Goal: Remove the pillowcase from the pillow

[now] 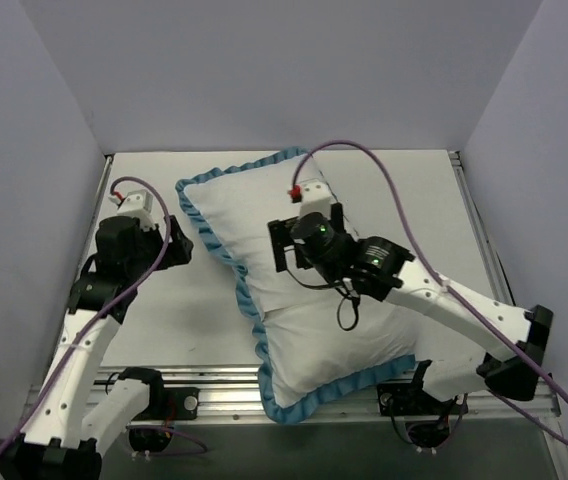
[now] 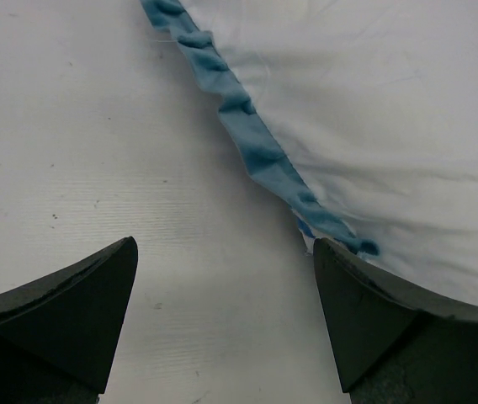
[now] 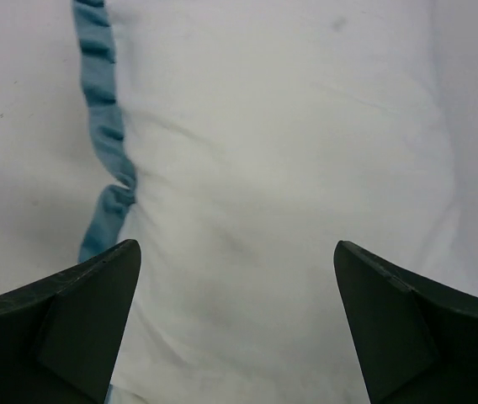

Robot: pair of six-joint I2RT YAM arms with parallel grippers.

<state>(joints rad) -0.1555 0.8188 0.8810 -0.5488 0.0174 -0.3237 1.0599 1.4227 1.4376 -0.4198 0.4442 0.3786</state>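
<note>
The pillowcase [image 1: 244, 215] lies diagonally on the table, plain white side up, with ruffled light-blue edging [image 1: 204, 228] around it. It is plump and the pillow inside it is hidden. A seam line [image 1: 276, 308] crosses the white side near the left edge. My left gripper [image 1: 180, 250] is open and empty over bare table just left of the edging [image 2: 256, 151]; its right finger [image 2: 365, 311] is next to the ruffle. My right gripper [image 1: 307, 235] is open and empty above the middle of the pillowcase [image 3: 281, 126], with the edging [image 3: 104, 109] to its left.
The white table [image 1: 404, 190] is boxed in by pale walls at the back and both sides. A metal rail [image 1: 214, 385] runs along the front edge, and the pillowcase's lower corner [image 1: 284, 410] hangs over it. The right arm's purple cable [image 1: 384, 165] arcs over the pillowcase.
</note>
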